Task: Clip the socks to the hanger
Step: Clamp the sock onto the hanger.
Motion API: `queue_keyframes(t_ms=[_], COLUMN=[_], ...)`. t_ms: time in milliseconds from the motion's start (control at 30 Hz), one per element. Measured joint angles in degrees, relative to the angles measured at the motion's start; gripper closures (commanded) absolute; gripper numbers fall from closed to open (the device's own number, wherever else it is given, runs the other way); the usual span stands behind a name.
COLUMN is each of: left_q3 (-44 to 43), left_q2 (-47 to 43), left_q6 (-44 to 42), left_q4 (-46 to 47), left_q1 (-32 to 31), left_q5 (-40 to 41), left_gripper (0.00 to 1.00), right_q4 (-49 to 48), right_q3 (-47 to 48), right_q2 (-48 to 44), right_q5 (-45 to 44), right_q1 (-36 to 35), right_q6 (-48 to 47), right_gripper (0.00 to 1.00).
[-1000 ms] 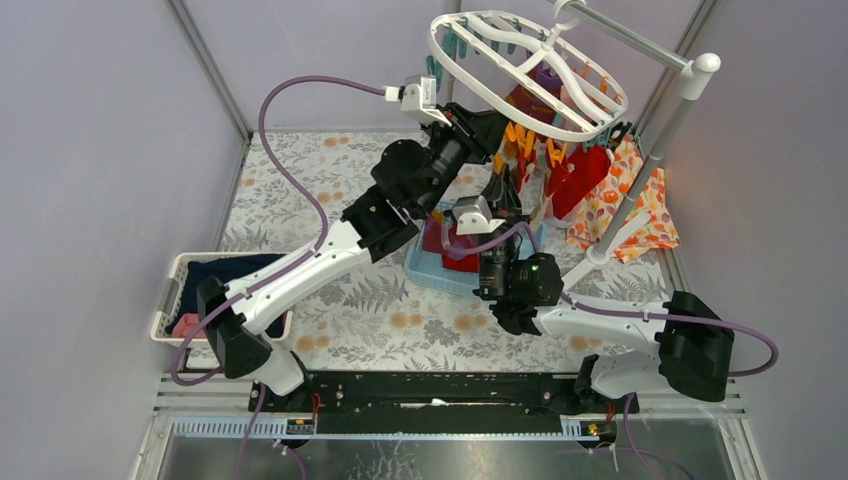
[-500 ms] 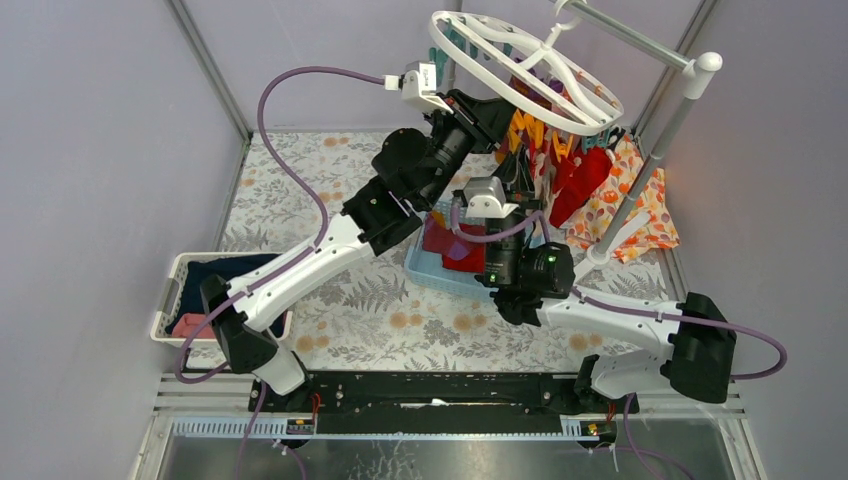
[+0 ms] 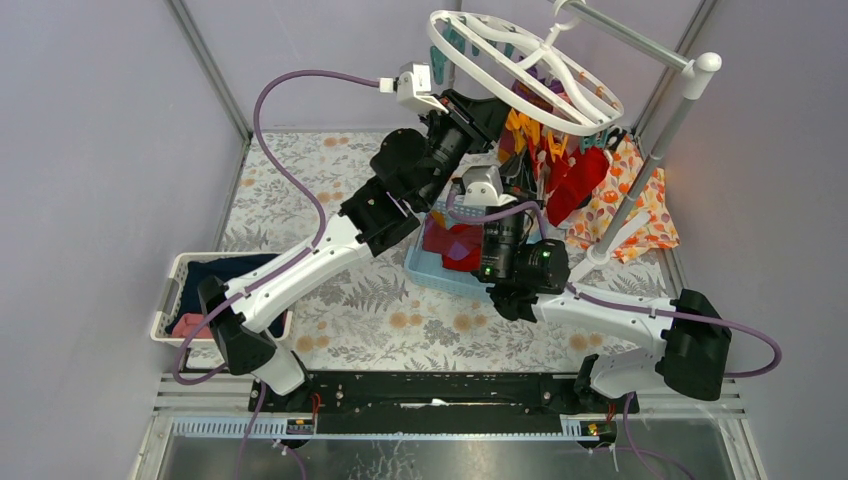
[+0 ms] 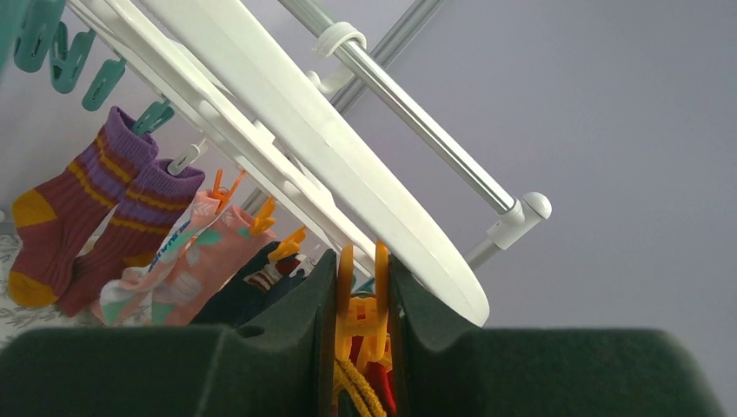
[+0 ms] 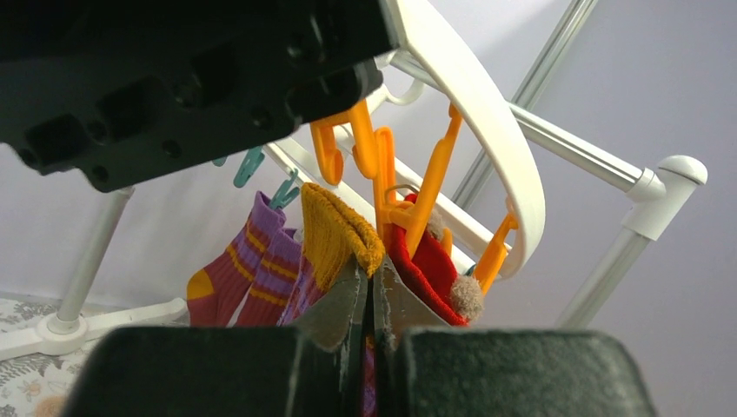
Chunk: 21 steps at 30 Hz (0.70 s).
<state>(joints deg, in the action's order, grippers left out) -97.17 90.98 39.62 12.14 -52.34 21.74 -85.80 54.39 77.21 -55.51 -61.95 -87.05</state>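
The white oval hanger [image 3: 437, 35] hangs from the rack bar at the back. My left gripper [image 4: 363, 269] is shut on the handles of an orange clip [image 4: 365, 304] under the hanger rim [image 4: 287, 113]. My right gripper [image 5: 372, 278] is shut on a sock with a mustard-yellow cuff [image 5: 335, 230], holding the cuff just below that orange clip [image 5: 391, 174]. A red sock with a pompom [image 5: 430, 269] hangs beside it. Maroon and purple striped socks [image 4: 78, 217] and a pink sock [image 4: 187, 252] hang from other clips. More red socks [image 3: 455, 245] lie in the blue basket [image 3: 425, 272].
The grey rack pole [image 3: 660, 140] slants down at the right, beside an orange floral cloth [image 3: 640, 210]. A white basket [image 3: 175, 290] with navy and pink cloth sits at the left table edge. Teal clips [image 4: 78, 65] dangle at the hanger's far side.
Both grippers have risen toward the hanger rim. The hanger has tilted a little, and the right gripper has brought the yellow-cuffed sock up under the orange clip.
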Motion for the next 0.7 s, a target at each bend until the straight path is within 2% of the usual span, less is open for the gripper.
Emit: queue_keyframes(t_ms=[700], left_q3=[-0.22], left_q2=[0.00], left_q6=[3.37], left_q4=[-2.95], left_q1=[0.28], left_q5=[1.27], left_gripper=[1.00], right_q4=[-0.42], right_q3=[2.27], right_q2=[2.67], right_q5=[-0.83], right_q1=[1.70], right_q6=[-0.24], right_gripper=[1.00])
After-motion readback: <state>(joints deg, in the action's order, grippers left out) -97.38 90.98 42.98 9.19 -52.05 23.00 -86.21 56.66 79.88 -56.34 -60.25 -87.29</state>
